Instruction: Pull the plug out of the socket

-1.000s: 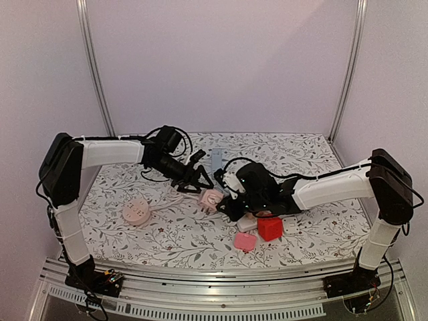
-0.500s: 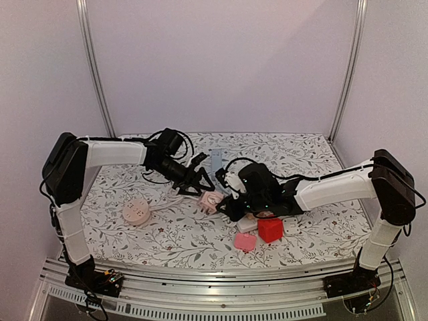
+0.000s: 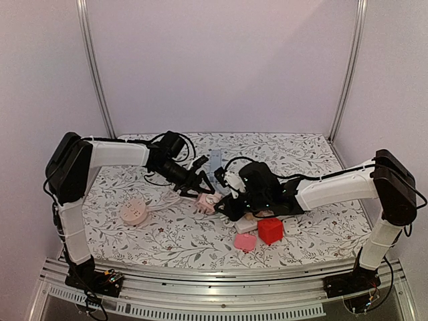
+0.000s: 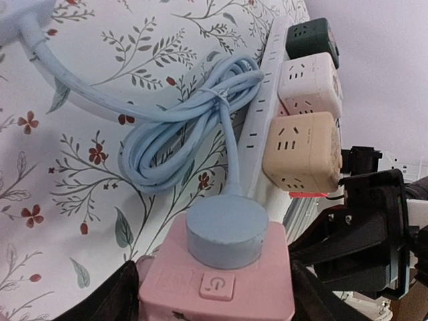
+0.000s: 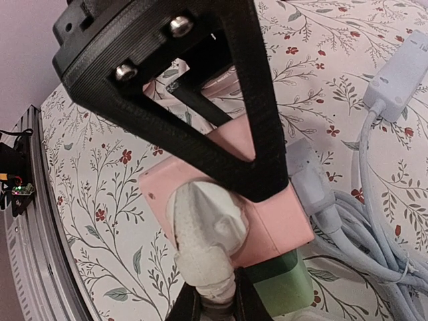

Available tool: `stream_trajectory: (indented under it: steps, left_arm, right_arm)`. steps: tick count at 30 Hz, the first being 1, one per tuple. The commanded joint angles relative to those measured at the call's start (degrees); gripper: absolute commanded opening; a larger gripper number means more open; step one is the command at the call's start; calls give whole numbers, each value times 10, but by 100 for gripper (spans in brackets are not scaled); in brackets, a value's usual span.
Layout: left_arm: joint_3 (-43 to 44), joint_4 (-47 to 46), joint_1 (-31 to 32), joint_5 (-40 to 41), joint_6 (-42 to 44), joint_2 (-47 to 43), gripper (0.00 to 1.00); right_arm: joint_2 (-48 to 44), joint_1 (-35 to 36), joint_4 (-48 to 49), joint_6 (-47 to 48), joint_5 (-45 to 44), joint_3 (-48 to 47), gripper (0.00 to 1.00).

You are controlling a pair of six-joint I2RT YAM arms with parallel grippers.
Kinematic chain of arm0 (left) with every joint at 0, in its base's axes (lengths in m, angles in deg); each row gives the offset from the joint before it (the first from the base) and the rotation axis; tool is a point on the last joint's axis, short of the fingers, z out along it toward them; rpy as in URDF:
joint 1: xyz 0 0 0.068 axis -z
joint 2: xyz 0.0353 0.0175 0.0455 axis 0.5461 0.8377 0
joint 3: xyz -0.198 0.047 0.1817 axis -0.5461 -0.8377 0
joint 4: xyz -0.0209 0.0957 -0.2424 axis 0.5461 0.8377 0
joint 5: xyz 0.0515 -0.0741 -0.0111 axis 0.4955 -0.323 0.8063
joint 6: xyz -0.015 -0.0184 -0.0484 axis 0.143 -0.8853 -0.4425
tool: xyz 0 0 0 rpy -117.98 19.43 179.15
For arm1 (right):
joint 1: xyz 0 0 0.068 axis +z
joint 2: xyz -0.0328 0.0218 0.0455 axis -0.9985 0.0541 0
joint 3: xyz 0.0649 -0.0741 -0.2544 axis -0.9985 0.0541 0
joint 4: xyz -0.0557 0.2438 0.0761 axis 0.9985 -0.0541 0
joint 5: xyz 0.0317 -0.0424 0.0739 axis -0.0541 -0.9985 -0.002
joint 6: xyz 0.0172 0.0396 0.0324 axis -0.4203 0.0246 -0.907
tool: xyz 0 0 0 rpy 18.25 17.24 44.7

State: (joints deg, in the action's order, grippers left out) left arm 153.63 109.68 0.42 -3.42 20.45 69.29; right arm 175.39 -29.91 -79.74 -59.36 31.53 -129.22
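A pink socket cube (image 3: 206,200) lies mid-table. In the left wrist view the cube (image 4: 221,281) carries a round blue plug (image 4: 226,231) on one face. In the right wrist view a white plug (image 5: 204,227) sits in another face of the cube (image 5: 271,224). My left gripper (image 3: 199,187) is closing on the cube, with one black finger on each side (image 4: 127,294); one of these fingers (image 5: 221,100) crosses the right wrist view. My right gripper (image 3: 229,204) is shut on the white plug's neck (image 5: 217,304).
A round pink power strip (image 3: 134,212) lies to the left on a white cord. A red cube (image 3: 270,229), a pink heart-shaped piece (image 3: 245,241) and a white block (image 3: 247,224) lie under the right arm. A coiled blue cable (image 4: 180,127), a white strip (image 4: 264,107) and beige (image 4: 301,150), pale pink and dark green cubes lie near the pink cube.
My left gripper's fingers have closed in around the pink cube. The cube has shifted a little to the left. The right gripper stays on the white plug.
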Motion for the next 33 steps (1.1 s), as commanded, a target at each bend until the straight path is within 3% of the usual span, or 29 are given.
stream_trajectory:
  steps: [1,7,13,26,33]
  left_arm:
    - [6,-2,8,-15,8,14,72]
    - [4,-8,9,-22,5,10,55]
    - [0,-15,8,-21,6,3,46]
    - [-8,-21,16,-11,16,-11,42]
    - [-8,-22,17,-6,17,-12,42]
  right_arm:
    - [-50,4,114,-11,19,-16,0]
    - [-44,5,116,-15,5,-14,0]
    - [-35,3,116,-29,-12,-14,0]
    - [-11,-54,161,-139,58,-4,0]
    - [-4,-56,173,-155,69,0,0]
